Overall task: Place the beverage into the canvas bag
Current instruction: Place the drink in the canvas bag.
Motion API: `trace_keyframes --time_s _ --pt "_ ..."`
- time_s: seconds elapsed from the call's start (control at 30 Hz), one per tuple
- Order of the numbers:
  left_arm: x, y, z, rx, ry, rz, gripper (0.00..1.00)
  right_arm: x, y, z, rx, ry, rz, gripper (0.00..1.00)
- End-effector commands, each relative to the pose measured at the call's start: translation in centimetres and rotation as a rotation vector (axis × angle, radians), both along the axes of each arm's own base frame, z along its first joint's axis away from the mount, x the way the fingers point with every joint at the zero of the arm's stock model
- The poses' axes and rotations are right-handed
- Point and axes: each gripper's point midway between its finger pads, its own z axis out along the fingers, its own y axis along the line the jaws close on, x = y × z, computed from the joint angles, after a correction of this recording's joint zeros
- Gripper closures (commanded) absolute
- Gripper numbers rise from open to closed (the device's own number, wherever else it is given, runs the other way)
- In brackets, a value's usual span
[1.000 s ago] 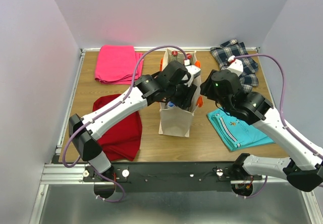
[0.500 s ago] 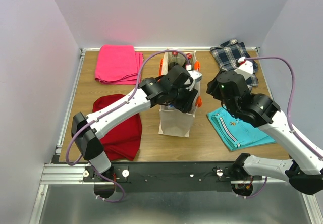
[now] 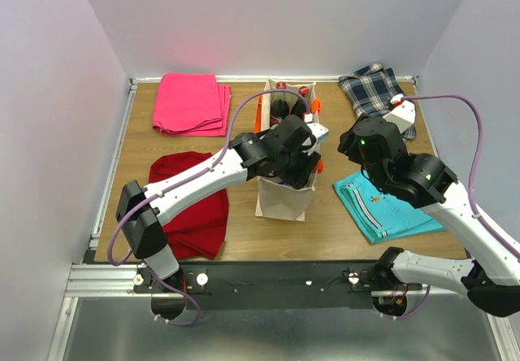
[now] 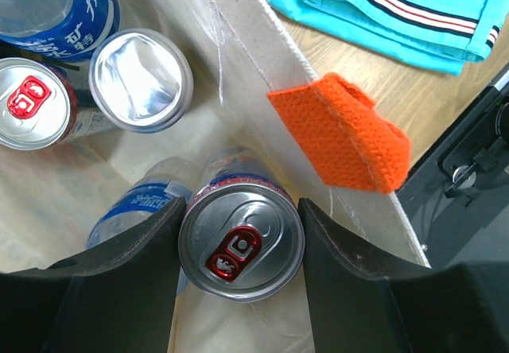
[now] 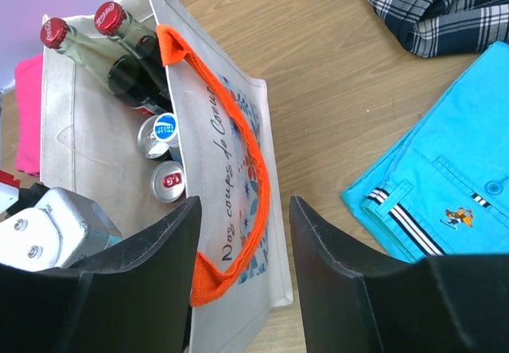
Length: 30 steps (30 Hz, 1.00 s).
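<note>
Inside canvas bag [image 4: 242, 55], cans [image 4: 141, 80] and bottles [image 4: 57, 7] crowd the beverage [image 4: 241, 243].

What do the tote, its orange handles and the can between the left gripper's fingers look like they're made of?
The tote: matte cream woven canvas; seams and loose threads show. The orange handles: coarse knitted or woven webbing, fibre unclear; ribbed texture shows. The can: bare shiny metal, likely aluminium; reflective lid, red pull tab.

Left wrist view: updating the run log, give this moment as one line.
left pincer: grips can inside canvas bag | right pincer: open, near orange handle
</note>
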Motion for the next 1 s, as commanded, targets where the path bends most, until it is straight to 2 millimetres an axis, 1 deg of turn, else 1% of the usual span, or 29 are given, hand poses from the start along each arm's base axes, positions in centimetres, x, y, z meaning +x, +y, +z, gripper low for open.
trace_keyframes --time_s 0.0,0.1,0.17,0.33,0.53,0.73,0.97 --pt "-0.2 0.2 -1.4 0.041 0.004 0.005 1.0 -0.4 -1.1 0.1 -0.001 -0.007 -0.045 0.43" --pt "-0.3 0.2 -1.8 0.051 0.011 0.004 1.0 -0.4 -1.0 0.0 -0.002 -0.003 -0.042 0.43" --pt "0.1 0.6 -2.3 0.072 0.003 0.021 1.0 -0.4 -1.0 -0.1 -0.002 0.0 -0.042 0.43" --pt "0.1 0.9 -3.7 0.11 0.014 0.032 1.0 -0.3 -0.9 -0.3 -0.003 0.004 -0.042 0.43" --pt "0.3 1.0 -4.7 0.129 0.021 0.038 1.0 -0.2 -0.8 -0.4 -0.006 0.009 -0.039 0.43" --pt "0.4 0.7 -5.5 0.14 0.027 0.037 1.0 -0.2 -0.5 -0.5 -0.006 0.01 -0.032 0.42" --pt "0.7 0.3 -5.8 0.141 0.027 0.036 1.0 0.0 -0.4 -0.6 -0.012 0.014 -0.031 0.42"
